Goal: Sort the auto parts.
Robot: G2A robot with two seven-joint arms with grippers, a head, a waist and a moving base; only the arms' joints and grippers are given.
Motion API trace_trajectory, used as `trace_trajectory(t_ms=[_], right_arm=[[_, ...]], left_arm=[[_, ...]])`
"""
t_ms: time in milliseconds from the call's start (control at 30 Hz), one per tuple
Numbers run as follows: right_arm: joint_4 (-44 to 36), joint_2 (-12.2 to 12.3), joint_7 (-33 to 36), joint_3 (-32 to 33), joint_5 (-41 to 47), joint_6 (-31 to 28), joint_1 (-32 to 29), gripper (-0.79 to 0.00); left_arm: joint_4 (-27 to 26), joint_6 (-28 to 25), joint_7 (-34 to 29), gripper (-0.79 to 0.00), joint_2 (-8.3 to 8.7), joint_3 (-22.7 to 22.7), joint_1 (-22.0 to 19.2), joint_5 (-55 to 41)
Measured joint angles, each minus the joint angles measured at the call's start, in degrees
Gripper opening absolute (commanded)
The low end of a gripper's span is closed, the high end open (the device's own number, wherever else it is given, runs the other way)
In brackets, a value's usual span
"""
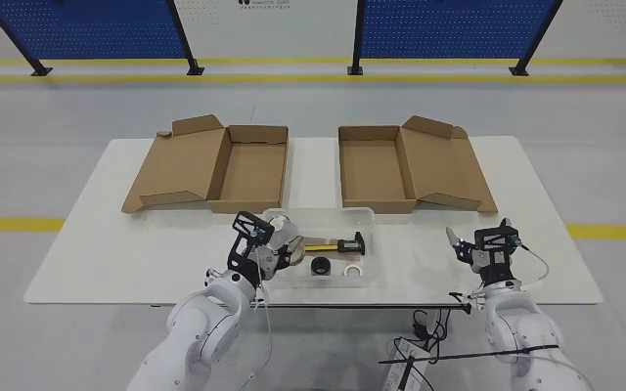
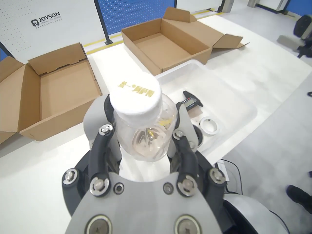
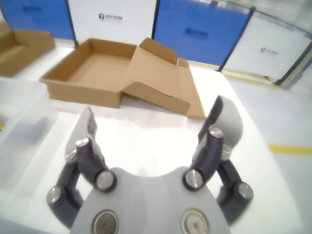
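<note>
The bottle (image 2: 143, 132) is clear plastic with a white cap (image 2: 135, 94). It looks light and thin-walled, so I judge it smooth, a little slippery and liable to dent under a hard squeeze. Something yellowish shows inside, too unclear to name. The stiffest place to grip is probably the shoulder just under the cap, where the wall narrows.

The left end effector (image 2: 142, 122) is closed on the bottle. Its 2 fingers (image 2: 97, 122) press the body from opposite sides just below the cap, and the cap points up. The tray (image 2: 243, 113) lies just beneath and ahead of this end effector, with a caliper (image 2: 191, 101) and a ring (image 2: 208, 125) lying in it close by the fingers. Farther ahead on the bench (image 2: 36, 171), 2 cardboard boxes stand with lids folded back: the left box (image 2: 61, 91) and the right box (image 2: 168, 47).

The right end effector (image 3: 154, 108) is spread wide and holds nothing. It hangs over bare bench with the tray off to its inner side and the right box ahead.
</note>
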Motion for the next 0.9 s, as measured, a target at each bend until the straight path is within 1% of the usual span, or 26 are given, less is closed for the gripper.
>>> trace_trajectory(t_ms=[267, 467, 533, 767, 900], right_arm=[[0.0, 0.0, 0.0, 0.0, 0.0, 0.0, 0.0, 0.0], [0.0, 0.0, 0.0, 0.0, 0.0, 0.0, 0.0, 0.0], [0.0, 0.0, 0.0, 0.0, 0.0, 0.0, 0.0, 0.0], [0.0, 0.0, 0.0, 0.0, 0.0, 0.0, 0.0, 0.0], [0.0, 0.0, 0.0, 0.0, 0.0, 0.0, 0.0, 0.0]], left_arm=[[-10.3, 2.3, -4.4, -0.785, -0.42, -1.0, -1.3, -10.0], [-17.1, 2.7, -9.2, -0.785, -0.55, -3.0, -2.1, -21.9], [-17.8, 2.0, -10.4, -0.785, -0.53, -3.8, -2.9, -25.7], [-17.7, -0.1, -12.4, -0.785, -0.54, -6.2, -6.3, -38.1], [-17.7, -1.3, -13.8, -0.785, -0.34, -7.8, -7.4, -41.2]])
